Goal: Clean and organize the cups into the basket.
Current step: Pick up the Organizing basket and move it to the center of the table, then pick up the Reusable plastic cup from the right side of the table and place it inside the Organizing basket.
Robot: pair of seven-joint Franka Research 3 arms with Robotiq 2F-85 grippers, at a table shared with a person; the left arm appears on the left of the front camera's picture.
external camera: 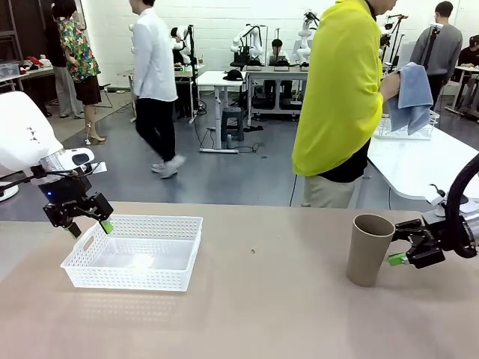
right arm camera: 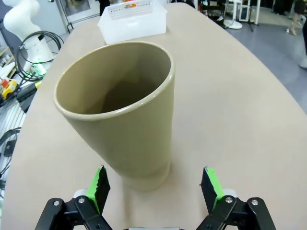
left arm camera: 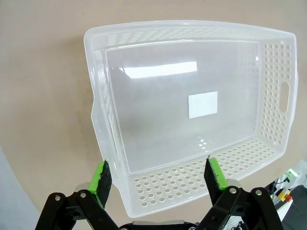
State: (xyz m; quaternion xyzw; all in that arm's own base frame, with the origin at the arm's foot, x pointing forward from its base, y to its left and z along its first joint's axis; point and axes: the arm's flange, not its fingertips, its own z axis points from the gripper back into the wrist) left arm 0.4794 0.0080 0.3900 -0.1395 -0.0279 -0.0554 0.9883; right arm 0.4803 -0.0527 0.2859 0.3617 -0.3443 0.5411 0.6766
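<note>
Left claw (left arm camera: 158, 175): pads wide, hovering over the left end of the basket (external camera: 127, 275), gripping nothing. Left wrist view shows a white label (left arm camera: 202, 104) on the basket floor; front view gives only glare there. Cup (external camera: 369, 250), tan: upright on the table (external camera: 262, 314) right of centre, mouth up, long axis vertical. Right claw (external camera: 400, 244): wide, just beside its lower half, contact not discernible.
</note>
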